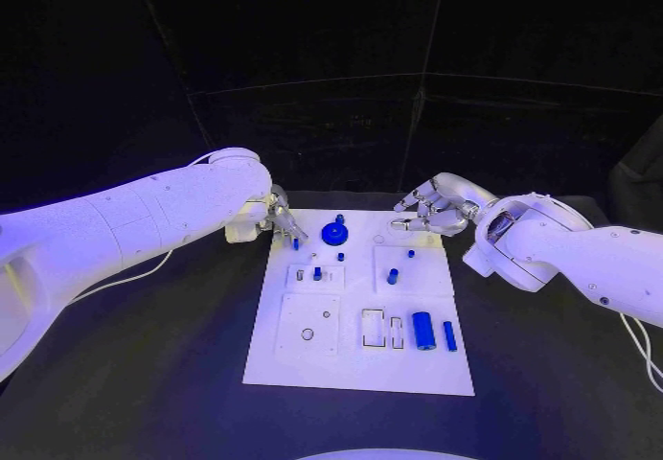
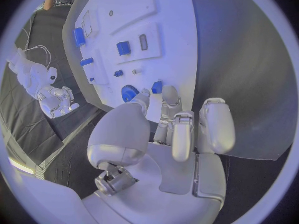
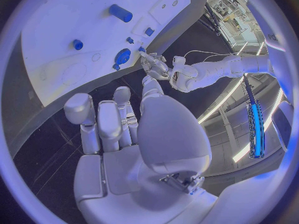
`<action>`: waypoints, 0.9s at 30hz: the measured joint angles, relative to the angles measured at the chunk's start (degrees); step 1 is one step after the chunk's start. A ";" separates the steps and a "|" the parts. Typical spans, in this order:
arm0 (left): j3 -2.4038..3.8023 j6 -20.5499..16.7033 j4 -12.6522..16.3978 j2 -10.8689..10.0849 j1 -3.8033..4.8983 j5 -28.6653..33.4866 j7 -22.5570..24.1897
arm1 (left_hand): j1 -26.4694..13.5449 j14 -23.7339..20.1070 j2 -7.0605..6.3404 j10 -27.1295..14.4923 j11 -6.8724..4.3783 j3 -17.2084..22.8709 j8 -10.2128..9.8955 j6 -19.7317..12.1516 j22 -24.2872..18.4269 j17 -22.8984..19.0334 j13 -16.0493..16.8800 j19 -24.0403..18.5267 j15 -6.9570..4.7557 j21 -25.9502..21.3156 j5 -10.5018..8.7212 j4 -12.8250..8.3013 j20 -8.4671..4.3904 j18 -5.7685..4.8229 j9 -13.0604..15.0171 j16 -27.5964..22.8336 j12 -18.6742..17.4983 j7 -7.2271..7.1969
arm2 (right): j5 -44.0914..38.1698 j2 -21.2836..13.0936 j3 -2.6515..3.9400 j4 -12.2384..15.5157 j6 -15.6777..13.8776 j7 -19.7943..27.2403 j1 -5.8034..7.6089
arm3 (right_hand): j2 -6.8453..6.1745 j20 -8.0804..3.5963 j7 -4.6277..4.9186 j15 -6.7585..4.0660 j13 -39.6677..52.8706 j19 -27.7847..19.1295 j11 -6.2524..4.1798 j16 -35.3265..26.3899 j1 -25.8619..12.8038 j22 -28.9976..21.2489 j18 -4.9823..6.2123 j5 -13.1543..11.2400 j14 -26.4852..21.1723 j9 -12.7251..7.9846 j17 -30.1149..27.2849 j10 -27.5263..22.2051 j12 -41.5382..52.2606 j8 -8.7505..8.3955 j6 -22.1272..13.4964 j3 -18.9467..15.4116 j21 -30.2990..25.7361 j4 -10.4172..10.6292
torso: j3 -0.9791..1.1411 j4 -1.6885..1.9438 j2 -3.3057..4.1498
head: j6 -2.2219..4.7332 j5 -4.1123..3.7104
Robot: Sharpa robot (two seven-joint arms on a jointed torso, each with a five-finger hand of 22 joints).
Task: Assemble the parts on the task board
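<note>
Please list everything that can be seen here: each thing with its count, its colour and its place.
task board: one, white, middle of the table.
table: one, black, under the board.
gear: one, blue, far end of the board.
cylinders: two, blue, lying side by side at the near right.
small parts: several, blue, mid-board; exact count unclear.
left hand: one, silver, at the board's far left corner, fingertips by a small blue part.
right hand: one, silver, at the far right corner, holding nothing.

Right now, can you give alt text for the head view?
A white task board lies on a black table with small blue parts on it. The left hand and right hand hover at its far corners.
</note>
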 measured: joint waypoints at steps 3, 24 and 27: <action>-0.02 0.03 -0.05 0.13 -0.08 -0.02 0.05 | 0.60 0.00 0.05 0.00 0.00 0.17 0.23 0.09 0.07 0.00 0.10 0.00 0.00 0.00 0.00 -0.29 0.00 0.00 0.08 0.00 0.17 -0.09 | 0.00 0.03 0.00 0.00 0.00 0.00 0.00 | 0.00 0.00 0.00 0.00 0.00 0.00 0.00 0.00 0.00 0.00 0.00 0.00 0.00 0.00 0.00 0.00 0.00 0.00 0.00 0.00 0.00 0.00 | 0.00 0.00 0.00 | -0.05 0.00; -0.01 -0.67 -0.27 0.31 -0.14 -0.08 0.60 | 10.72 -0.07 3.76 0.27 -0.68 11.19 1.12 -0.59 0.37 0.00 -0.28 0.42 -0.57 0.00 -0.42 -8.60 -0.42 0.00 0.65 0.00 0.15 -0.45 | 0.00 0.10 0.00 -0.03 0.00 -0.02 0.00 | 0.00 0.00 0.00 0.00 0.01 0.00 0.00 0.00 0.00 0.01 0.00 0.00 0.00 0.00 0.00 0.00 0.00 0.00 0.00 0.00 0.00 0.00 | -0.02 0.02 -0.03 | -0.26 -0.04; -0.01 -1.24 0.05 0.19 -0.16 -0.08 0.97 | 10.49 -0.07 3.42 0.98 -0.88 13.41 2.23 -0.67 0.64 0.00 -0.59 0.42 -0.57 0.00 -0.24 -6.39 -0.42 0.00 1.14 0.00 -0.13 -0.38 | 0.00 0.11 0.00 -0.05 0.00 -0.02 0.00 | 0.00 0.00 0.00 0.00 0.01 0.00 0.00 0.00 0.00 0.01 0.00 0.00 0.00 0.00 0.00 0.00 0.00 0.00 0.00 0.00 0.00 0.00 | -0.02 0.02 -0.03 | -0.30 -0.04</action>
